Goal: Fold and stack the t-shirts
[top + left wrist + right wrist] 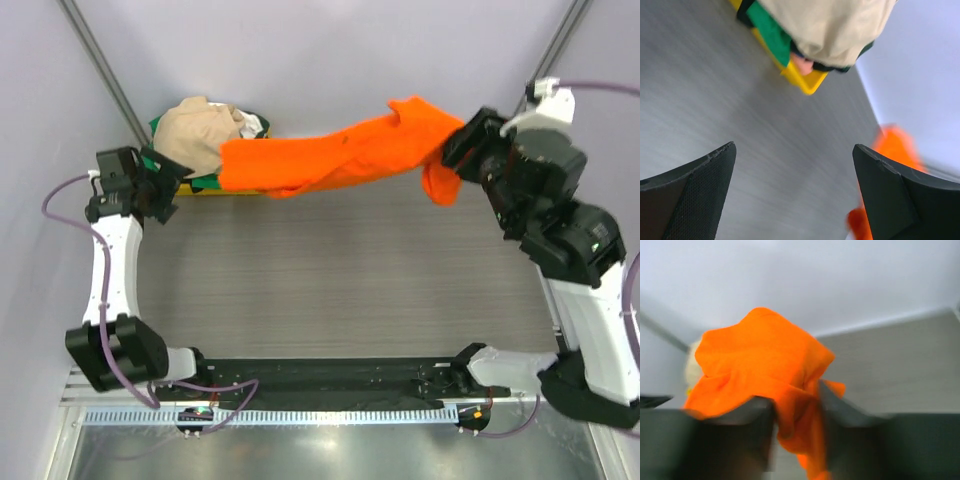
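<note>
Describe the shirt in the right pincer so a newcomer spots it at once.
Look along the far edge of the grey wood-grain table. A bright plain orange cloth t-shirt stretches from the yellow plastic bin at the far left to the right pincer, which is opening on one end. It is the only orange, pulled-out garment; the beige cloth shirt and others lie heaped on the bin.

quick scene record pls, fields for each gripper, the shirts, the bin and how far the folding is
right gripper: opening on one end of the orange t-shirt
orange t-shirt: unfolded, stretched from the bin across to the right gripper
left gripper: open, empty, over the table near the bin
yellow bin: far left corner, holds a beige t-shirt heaped over a green t-shirt
progress: no folded stack visible
</note>
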